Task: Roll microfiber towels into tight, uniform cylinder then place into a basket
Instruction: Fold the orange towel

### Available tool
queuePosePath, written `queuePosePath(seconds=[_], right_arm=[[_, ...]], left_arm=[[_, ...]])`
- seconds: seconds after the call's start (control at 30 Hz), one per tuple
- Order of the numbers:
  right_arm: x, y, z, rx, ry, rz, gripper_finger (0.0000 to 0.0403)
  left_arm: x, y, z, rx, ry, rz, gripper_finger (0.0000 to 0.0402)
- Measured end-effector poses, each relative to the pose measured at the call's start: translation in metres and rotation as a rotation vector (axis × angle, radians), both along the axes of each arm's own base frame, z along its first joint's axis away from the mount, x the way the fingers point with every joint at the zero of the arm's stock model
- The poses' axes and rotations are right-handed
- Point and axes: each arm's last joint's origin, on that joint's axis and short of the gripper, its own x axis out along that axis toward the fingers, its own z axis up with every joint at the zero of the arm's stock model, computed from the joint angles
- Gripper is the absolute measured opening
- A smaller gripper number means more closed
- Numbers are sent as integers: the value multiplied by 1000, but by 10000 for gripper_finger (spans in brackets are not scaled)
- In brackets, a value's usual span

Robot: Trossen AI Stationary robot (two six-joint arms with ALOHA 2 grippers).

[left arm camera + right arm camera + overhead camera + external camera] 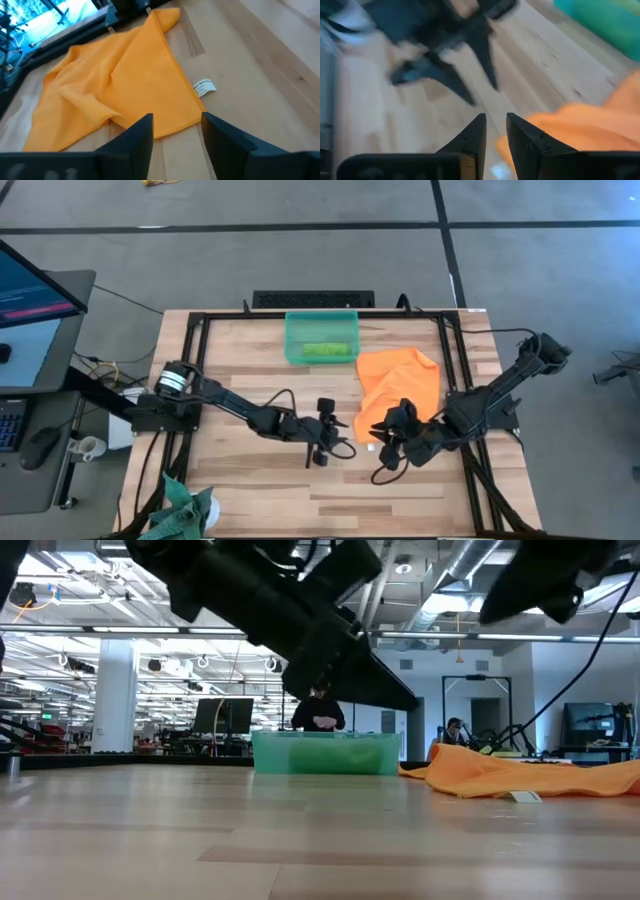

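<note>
The orange towel [400, 385] lies loosely spread and rumpled on the table to the right of the middle, its white label [204, 87] at its near edge. It also shows in the low view [530, 775]. The lime green towel [326, 351] lies rolled inside the teal basket [292, 340] at the far middle. My left gripper [177, 132] is open and hovers just over the orange towel's near-left edge. My right gripper [496, 132] hovers by the same corner, its fingers a narrow gap apart with nothing between them. In the high view the left gripper [335, 427] faces the right gripper [385, 435].
A darker teal-green cloth [185, 510] lies at the table's near left corner. A black frame [200, 320] runs around the table top. Bare wood [260, 480] stretches across the near half. A desk with a monitor [35, 295] stands left of the table.
</note>
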Motion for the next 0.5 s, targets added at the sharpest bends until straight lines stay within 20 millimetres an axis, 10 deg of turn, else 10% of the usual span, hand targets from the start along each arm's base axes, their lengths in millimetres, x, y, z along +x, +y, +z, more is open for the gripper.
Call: queuePosePath(seconds=[0.5], right_arm=[[1,-16,-9,16,89,-110,97]], left_arm=[[60,9,-38,-22,32,67,171]])
